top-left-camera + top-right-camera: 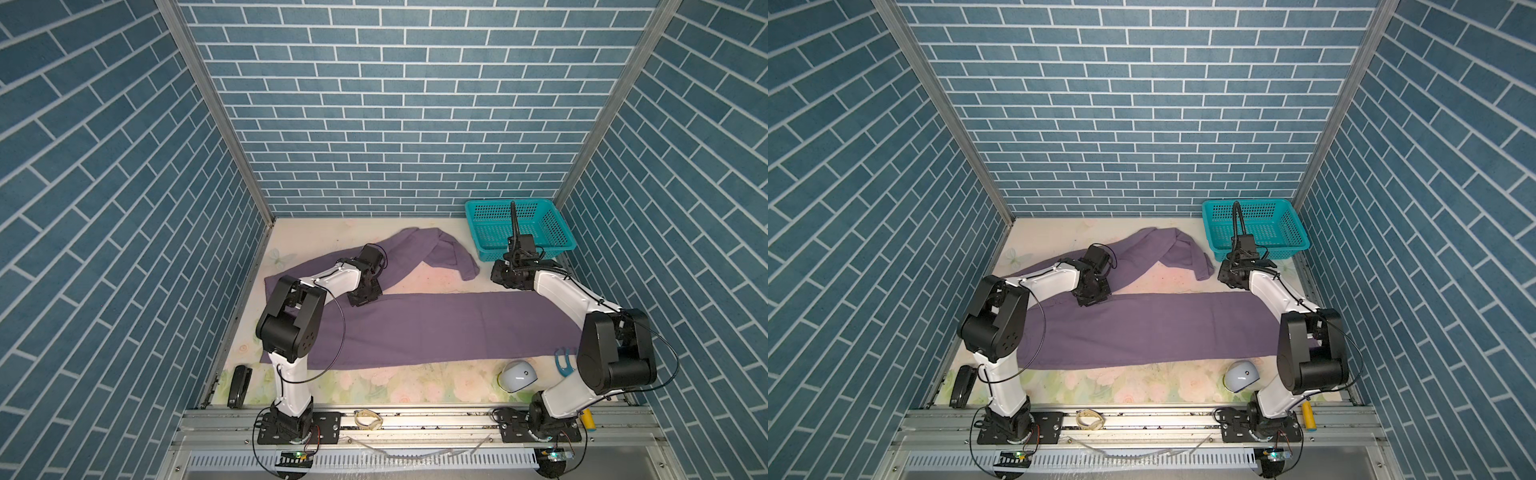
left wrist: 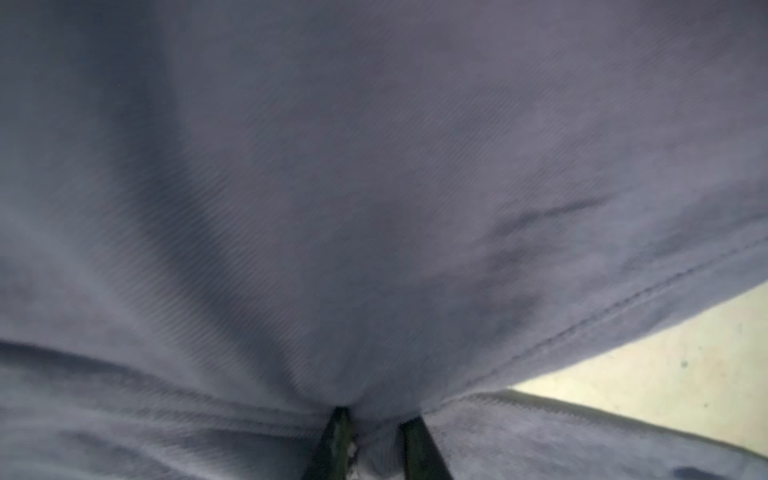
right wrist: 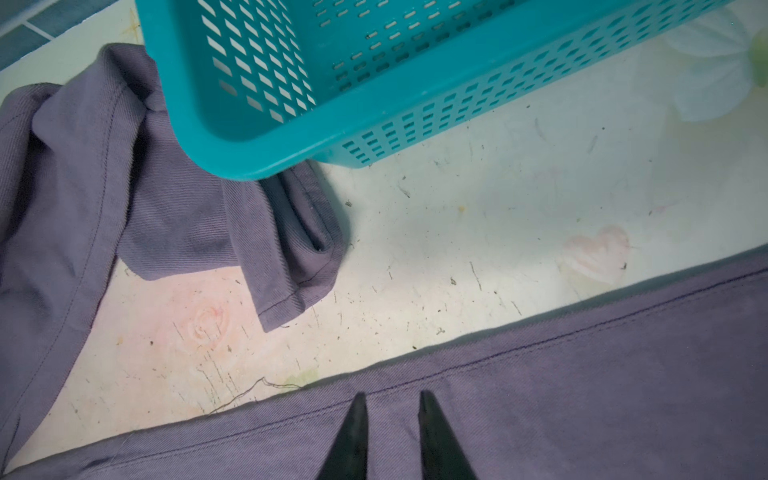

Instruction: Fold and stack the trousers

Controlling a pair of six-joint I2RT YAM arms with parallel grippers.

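left to right. left gripper (image 2: 380,415): jaws drawn in and clamped on a raised pinch of cloth, which bunches between the fingertips in the left wrist view. in a top view it sits low where the two legs part, probably so that the far edge of the near leg can be lifted from that end. the trousers (image 1: 436,328): dusty purple, spread on the floral table cover (image 1: 374,386). the near leg lies flat across the table, while the far leg runs back crumpled, its hem doubled over just beside the teal basket (image 1: 486,202). right gripper (image 3: 391,397): tips a narrow gap apart above the seamed far edge of the near leg (no cloth is nipped between them yet). it will likely mirror the left hold for a two-handed fold. folding appears barely begun. no brand, label or legible writing is visible.
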